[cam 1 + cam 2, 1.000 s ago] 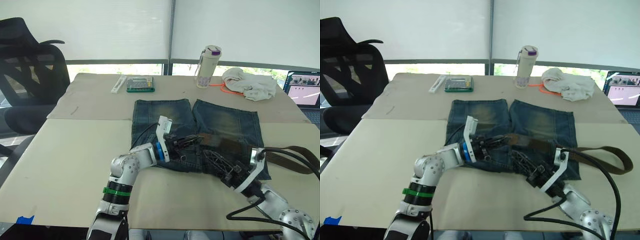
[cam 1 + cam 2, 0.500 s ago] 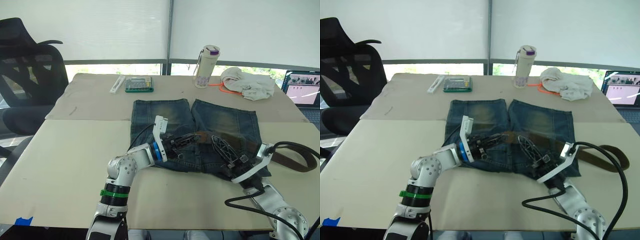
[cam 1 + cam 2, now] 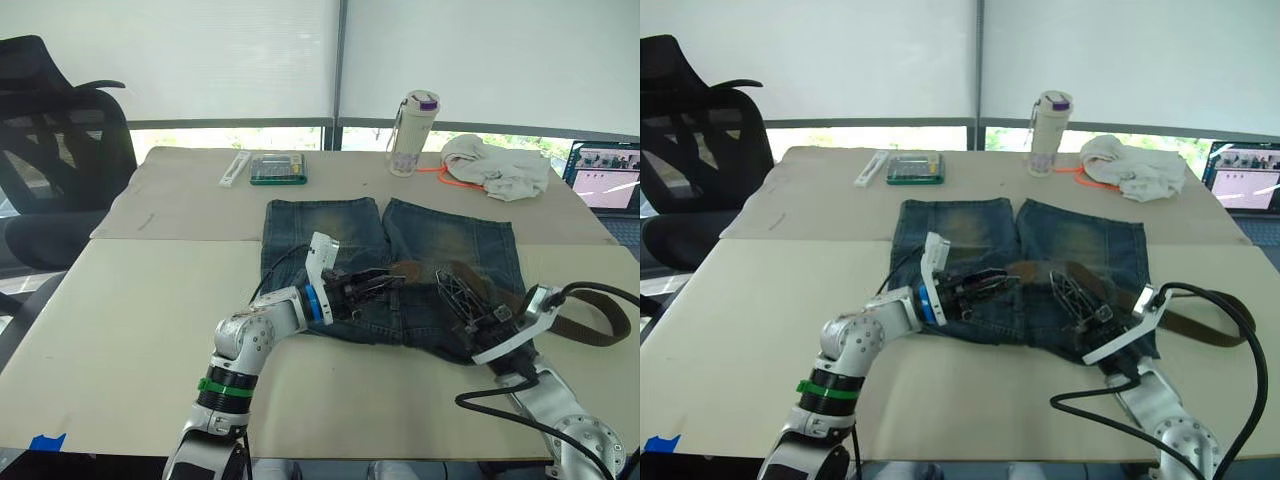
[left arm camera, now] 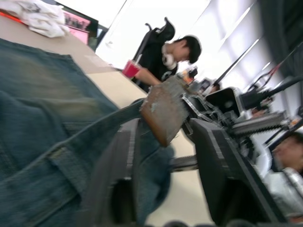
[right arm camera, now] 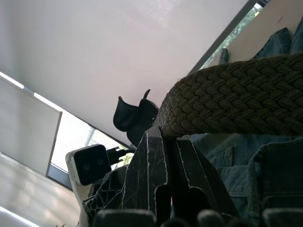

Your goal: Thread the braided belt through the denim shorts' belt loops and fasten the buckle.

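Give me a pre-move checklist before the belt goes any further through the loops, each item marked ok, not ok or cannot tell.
1. Right gripper clamped on the braided belt: ok.
2. Belt tip at the left gripper, between its open fingers: ok.
3. Denim shorts lying flat on the table: ok.
4. Belt tip through a belt loop: cannot tell.
5. Belt tail free off the shorts' right side: ok.
6. Buckle position: cannot tell.

Big beige table with a seam across the middle. The shorts lie flat near the centre, legs pointing to the far side. Along the far edge — a white strip, a green case, a bottle standing upright, and a crumpled off-white cloth. Blue tape sits on the near left edge.
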